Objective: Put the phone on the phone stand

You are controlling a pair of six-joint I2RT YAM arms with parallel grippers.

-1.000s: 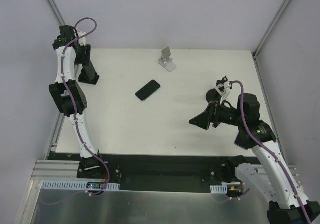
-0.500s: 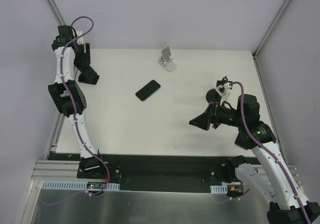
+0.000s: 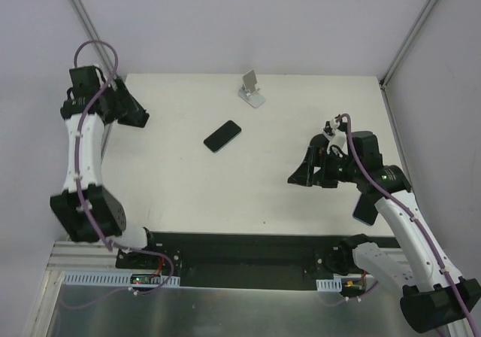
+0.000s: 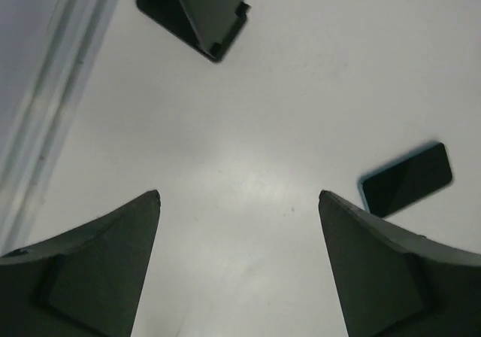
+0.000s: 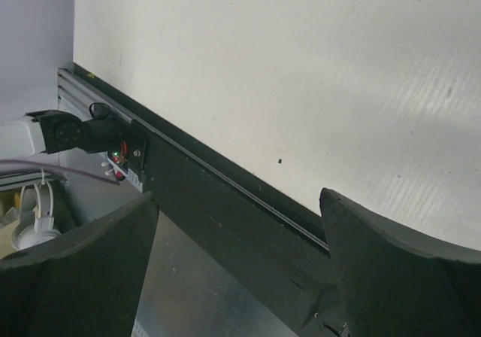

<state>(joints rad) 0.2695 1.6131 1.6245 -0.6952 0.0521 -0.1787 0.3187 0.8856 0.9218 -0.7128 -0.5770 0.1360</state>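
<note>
Soft, even light from overhead here, and the white desk (image 3: 301, 126) comes up bright, nearly washed out from above. Shadows are faint, barely a smudge. Down front, the metal sheet (image 3: 248, 314) carries a dull sheen. Left wrist camera now: a pale glare patch mid-desk, the phone (image 4: 406, 179) a touch soft-edged, and the left gripper (image 4: 239, 195) fingers (image 4: 98, 269) loom dark, close and blurred at the frame's bottom.

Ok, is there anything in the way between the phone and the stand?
Nothing visible. The phone lies flat on the table, and only bare tabletop separates it from the stand near the far edge.
</note>
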